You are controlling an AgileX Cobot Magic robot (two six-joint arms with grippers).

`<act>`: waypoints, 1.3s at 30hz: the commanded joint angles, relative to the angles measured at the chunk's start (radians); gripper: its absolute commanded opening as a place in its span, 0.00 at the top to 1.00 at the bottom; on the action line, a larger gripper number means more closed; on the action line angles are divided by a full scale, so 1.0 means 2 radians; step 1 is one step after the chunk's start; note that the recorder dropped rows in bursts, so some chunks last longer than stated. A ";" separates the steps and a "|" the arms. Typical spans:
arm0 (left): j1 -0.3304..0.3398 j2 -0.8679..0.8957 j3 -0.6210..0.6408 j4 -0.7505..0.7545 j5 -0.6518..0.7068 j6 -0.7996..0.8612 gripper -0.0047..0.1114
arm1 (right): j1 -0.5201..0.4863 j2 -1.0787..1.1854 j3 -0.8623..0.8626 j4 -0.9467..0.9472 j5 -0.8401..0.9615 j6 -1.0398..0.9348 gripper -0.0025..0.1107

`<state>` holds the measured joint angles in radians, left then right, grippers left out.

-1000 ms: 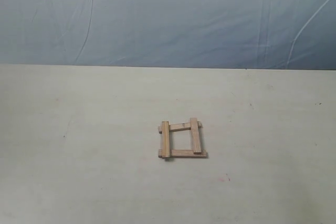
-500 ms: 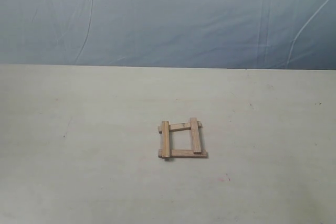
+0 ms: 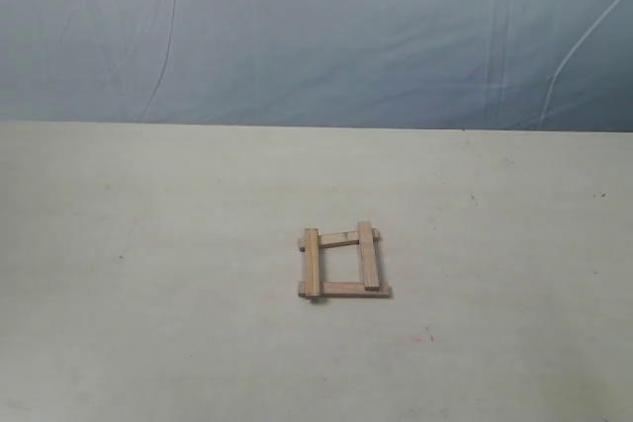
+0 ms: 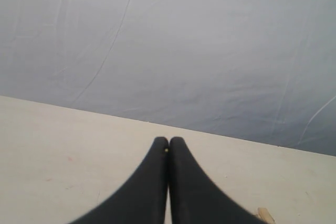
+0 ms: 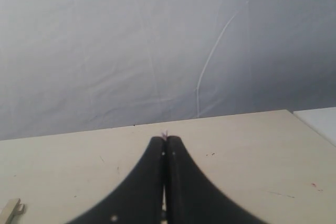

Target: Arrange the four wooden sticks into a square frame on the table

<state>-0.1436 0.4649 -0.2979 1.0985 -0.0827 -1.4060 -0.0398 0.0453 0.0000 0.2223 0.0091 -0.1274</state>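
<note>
left gripper jaws pressed together, right gripper likewise

A picture edge is cutting off one wooden stick in the left wrist view, another stick in the right.

Exterior above table, wrist views low, facing backdrop

- The four wooden sticks, flat, short and light brown, lay joined as a small open square frame with overlapping corners.
- The left stick and the right stick ran away from the camera, resting on top of the other two.
- The far stick sat slightly tilted, its right end farther back.
- The near stick poked out a little past the right stick.
- The table, pale cream with faint reddish specks, carried the frame just right of its middle.
</note>
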 commanded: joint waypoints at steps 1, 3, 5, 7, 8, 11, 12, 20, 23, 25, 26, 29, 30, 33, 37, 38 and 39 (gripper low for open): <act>0.001 -0.003 0.000 0.001 -0.001 0.002 0.96 | 0.001 -0.002 0.000 -0.005 -0.002 -0.002 0.99; 0.001 -0.003 0.000 0.002 -0.001 0.002 0.96 | 0.001 -0.002 0.000 -0.005 -0.002 -0.002 0.99; 0.001 -0.003 0.000 0.006 -0.004 0.007 0.96 | 0.000 -0.003 0.000 -0.005 0.001 -0.002 0.99; 0.001 -0.003 0.000 -0.059 0.003 0.098 0.96 | 0.011 -0.023 0.000 -0.011 0.088 -0.002 0.99; 0.001 -0.003 0.000 -0.121 0.016 0.160 0.96 | 0.019 -0.023 0.000 -0.029 0.143 -0.002 0.99; 0.001 -0.009 0.000 -0.291 0.064 0.347 0.96 | 0.040 -0.023 0.000 -0.061 0.186 0.029 0.99; 0.001 -0.013 0.000 -0.338 0.069 0.402 0.96 | 0.036 -0.023 0.000 -0.061 0.186 0.029 0.99; 0.032 -0.132 0.084 -0.553 0.082 0.692 0.96 | 0.021 -0.023 0.000 -0.126 0.185 0.024 0.99; 0.090 -0.162 0.129 -0.563 0.082 0.692 0.96 | 0.021 -0.023 0.000 -0.125 0.185 0.024 0.99; 0.101 -0.179 0.139 -0.560 0.117 0.692 0.96 | 0.020 -0.023 0.000 -0.108 0.180 0.028 0.99; 0.101 -0.188 0.142 -0.560 0.131 0.692 0.96 | 0.020 -0.023 0.000 -0.104 0.180 0.029 0.99; 0.101 -0.216 0.149 -0.559 0.166 0.692 0.96 | 0.020 -0.023 0.000 -0.104 0.180 0.029 0.99; 0.101 -0.225 0.149 -0.556 0.178 0.692 0.96 | 0.020 -0.023 0.000 -0.104 0.180 0.029 0.99; 0.099 -0.232 0.149 -0.554 0.191 0.692 0.96 | 0.020 -0.023 0.000 -0.104 0.180 0.029 0.99; 0.078 -0.232 0.149 -0.549 0.202 0.693 0.96 | 0.020 -0.023 0.000 -0.104 0.180 0.029 0.99; 0.071 -0.232 0.149 -0.546 0.208 0.693 0.96 | 0.020 -0.023 0.000 -0.104 0.180 0.029 0.99; 0.065 -0.232 0.149 -0.544 0.209 0.693 0.96 | 0.020 -0.023 0.000 -0.104 0.180 0.029 0.99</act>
<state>0.0170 0.0067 -0.0033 0.0000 0.3157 -0.0227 0.0065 0.0070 0.0025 0.0125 0.3800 -0.0722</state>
